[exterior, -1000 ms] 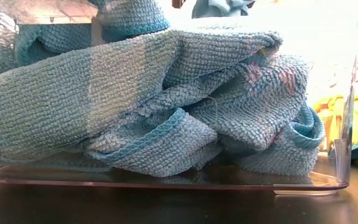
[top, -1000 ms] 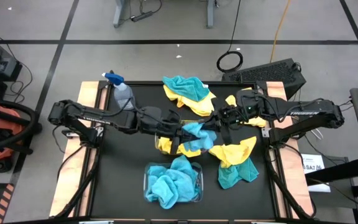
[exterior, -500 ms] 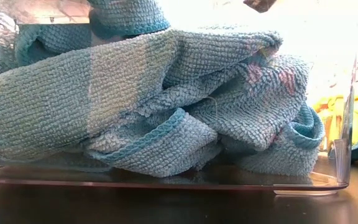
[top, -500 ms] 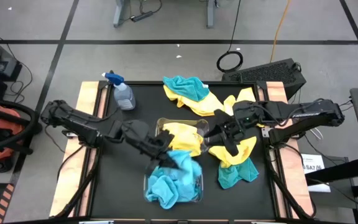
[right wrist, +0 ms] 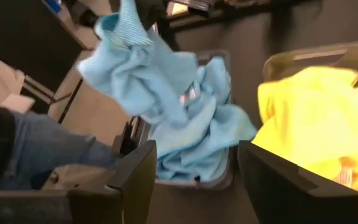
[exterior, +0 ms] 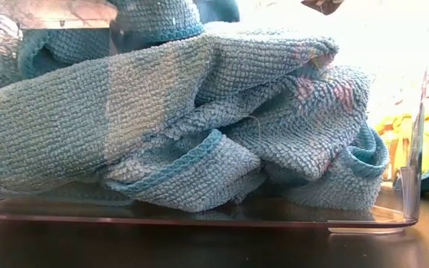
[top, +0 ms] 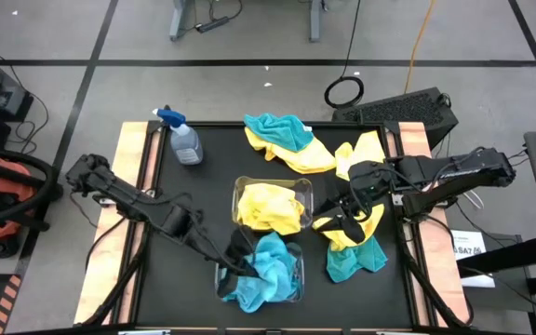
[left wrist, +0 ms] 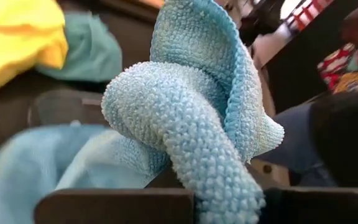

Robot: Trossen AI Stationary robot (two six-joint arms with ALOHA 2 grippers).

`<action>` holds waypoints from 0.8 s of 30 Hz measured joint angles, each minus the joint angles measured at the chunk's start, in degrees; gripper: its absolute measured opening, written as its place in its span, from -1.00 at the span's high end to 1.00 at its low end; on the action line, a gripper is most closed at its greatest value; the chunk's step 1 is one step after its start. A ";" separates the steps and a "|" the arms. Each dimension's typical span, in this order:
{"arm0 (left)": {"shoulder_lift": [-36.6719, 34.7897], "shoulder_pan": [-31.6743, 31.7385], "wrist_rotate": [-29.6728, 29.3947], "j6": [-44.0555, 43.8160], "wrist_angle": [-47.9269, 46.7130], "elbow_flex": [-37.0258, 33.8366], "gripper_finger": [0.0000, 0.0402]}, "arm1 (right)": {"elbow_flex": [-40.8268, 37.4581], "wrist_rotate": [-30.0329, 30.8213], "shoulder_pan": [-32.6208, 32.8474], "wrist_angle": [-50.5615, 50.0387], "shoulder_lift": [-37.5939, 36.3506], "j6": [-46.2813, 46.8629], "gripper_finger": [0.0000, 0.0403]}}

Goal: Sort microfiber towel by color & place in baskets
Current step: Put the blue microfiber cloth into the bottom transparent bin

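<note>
My left gripper (top: 240, 253) is shut on a teal-blue towel (top: 270, 253) above the near clear basket (top: 299, 279), which holds more teal towels (exterior: 199, 134). The far basket (top: 237, 189) holds yellow towels (top: 270, 207). My right gripper (top: 326, 221) stands open just right of the baskets, above a yellow towel (top: 354, 228) that lies on a teal one (top: 352, 262). Its fingers (right wrist: 132, 180) have nothing between them. My left gripper pinches a bunched fold of the teal towel (left wrist: 219, 186) between its two fingers, reaching in from the table's left. The towel bulges out past the fingers (left wrist: 185, 93) and hangs over the near basket. Whether its lower end rests on the towels there cannot be told.
A mixed teal and yellow heap (top: 282, 138) lies at the table's far edge, with another yellow towel (top: 366, 151) to its right. A spray bottle (top: 184, 141) stands far left. In the right wrist view, a person's legs (right wrist: 36, 155) show beyond the table.
My left gripper has carried the teal towel from over the far basket toward the near edge and now holds it above the near basket. My right gripper has drawn back from the far basket toward the near right. The yellow towels in the far basket now lie uncovered.
</note>
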 joint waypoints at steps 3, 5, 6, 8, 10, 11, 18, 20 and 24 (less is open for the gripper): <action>3.49 -0.57 -0.01 -1.35 -0.57 0.02 0.94 | 0.00 -0.04 1.22 -2.41 0.00 0.00 -0.06; 5.74 -0.98 -0.03 -1.45 -0.90 0.00 0.94 | 0.00 0.00 1.90 -3.49 0.00 0.01 -0.05; 6.74 -1.01 -0.03 -1.88 -1.28 0.00 0.94 | 0.00 0.02 2.24 -3.71 0.00 0.14 -0.05; 8.91 -1.01 -0.02 -2.91 -2.81 0.02 0.94 | 0.00 0.07 2.85 -3.62 0.00 0.95 -0.05; 11.29 -0.86 -0.69 -4.16 -3.86 0.02 0.94 | 0.00 0.09 3.46 -3.60 0.00 1.57 -0.05; 12.31 -0.60 -1.67 -4.59 -4.49 0.00 0.94 | 0.00 0.11 3.79 -3.62 0.00 1.80 -0.05; 18.34 1.80 -2.43 -7.38 -2.59 0.09 0.92 | 0.00 0.31 6.19 -3.67 0.00 3.51 -0.05; 20.11 2.25 -2.32 -7.40 -2.10 0.16 0.92 | 0.00 0.33 6.76 -3.92 0.00 3.88 -0.05; 24.15 2.99 -1.98 -6.88 -1.97 0.49 0.91 | 0.00 1.32 7.84 -6.37 0.00 4.43 -0.05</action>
